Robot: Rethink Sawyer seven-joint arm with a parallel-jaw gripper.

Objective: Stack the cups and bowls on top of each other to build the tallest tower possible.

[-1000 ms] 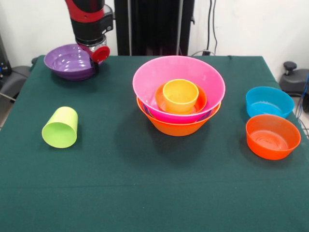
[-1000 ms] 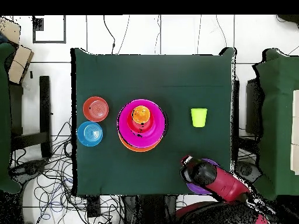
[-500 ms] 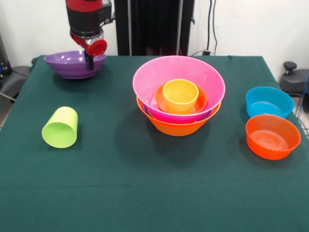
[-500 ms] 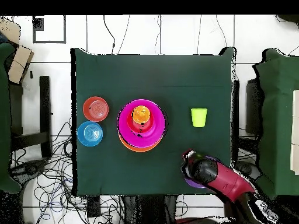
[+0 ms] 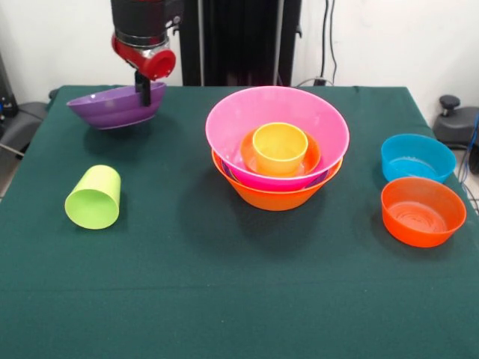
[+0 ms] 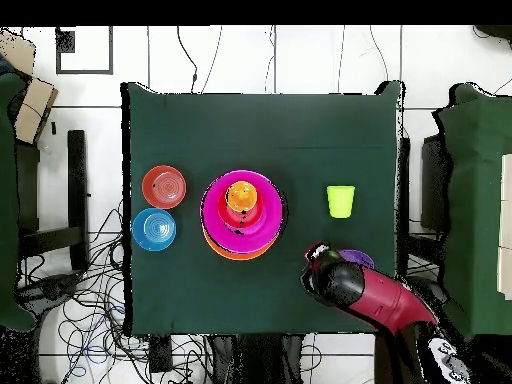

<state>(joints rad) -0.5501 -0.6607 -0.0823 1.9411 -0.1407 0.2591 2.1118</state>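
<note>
My arm enters front view at upper left, wrist vertical. My gripper [image 5: 142, 91] points down, fingers clamped on rim of purple bowl [image 5: 112, 107], bowl held tilted, clear of table.

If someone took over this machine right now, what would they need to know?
Pincer: shut on the rim of the wide glossy purple bowl, lifted and tilted.
Tower: yellow-orange bowl at the base, pink bowl, small red-orange bowl, orange cup on top.
Loose: lime green cup on its side, blue bowl, red-orange bowl.
Left: add the purple bowl, then the loose pieces.
</note>
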